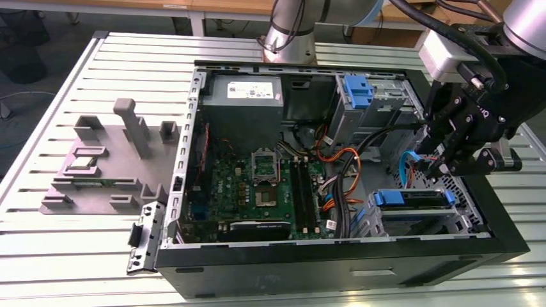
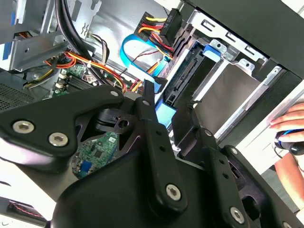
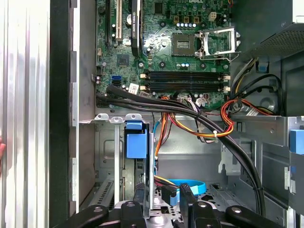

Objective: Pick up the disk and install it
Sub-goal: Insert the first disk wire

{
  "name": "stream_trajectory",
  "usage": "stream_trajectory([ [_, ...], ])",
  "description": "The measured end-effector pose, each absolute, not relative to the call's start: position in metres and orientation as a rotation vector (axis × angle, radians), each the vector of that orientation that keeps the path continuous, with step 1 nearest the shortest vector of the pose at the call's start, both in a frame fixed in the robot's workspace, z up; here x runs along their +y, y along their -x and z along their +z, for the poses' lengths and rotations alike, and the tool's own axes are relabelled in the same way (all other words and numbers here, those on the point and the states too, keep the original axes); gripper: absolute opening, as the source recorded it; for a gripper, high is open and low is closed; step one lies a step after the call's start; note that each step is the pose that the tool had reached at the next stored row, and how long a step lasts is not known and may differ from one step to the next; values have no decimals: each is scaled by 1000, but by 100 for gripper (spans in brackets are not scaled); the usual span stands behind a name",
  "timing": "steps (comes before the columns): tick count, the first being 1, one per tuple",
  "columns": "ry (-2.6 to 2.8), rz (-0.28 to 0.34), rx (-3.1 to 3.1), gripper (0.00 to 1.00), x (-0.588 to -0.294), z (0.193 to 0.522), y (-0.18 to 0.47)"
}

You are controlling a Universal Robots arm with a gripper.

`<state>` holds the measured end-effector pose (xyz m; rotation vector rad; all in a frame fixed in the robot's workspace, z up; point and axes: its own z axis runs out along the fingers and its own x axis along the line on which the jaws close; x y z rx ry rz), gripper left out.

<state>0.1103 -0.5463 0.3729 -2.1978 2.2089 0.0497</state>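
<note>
Disk (image 1: pixel 412 199) lies in the drive cage at the case's (image 1: pixel 341 263) nearest corner, on the exterior view's right; it looks seated or nearly so. Gripper (image 1: pixel 433 168) hovers just above it, fingers (image 3: pixel 141 194) narrowly apart, holding nothing. Judged: late install. Any further move calls for a straight path clear of the blue cable (image 1: pixel 408 167) beside it. Blue drive-bay latch (image 1: pixel 359 89) sits at the far corner.

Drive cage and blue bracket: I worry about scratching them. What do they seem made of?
The drive cage: apparently bare sheet metal, silver-grey with a dull sheen and folded, punched tabs. The blue bracket: probably moulded plastic, an even saturated blue, smooth and slightly glossy.
</note>
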Motion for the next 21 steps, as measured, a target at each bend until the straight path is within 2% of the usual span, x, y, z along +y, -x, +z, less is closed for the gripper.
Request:
stream_trajectory([
  [21,2197,52,2208,42,-545,373,-110],
])
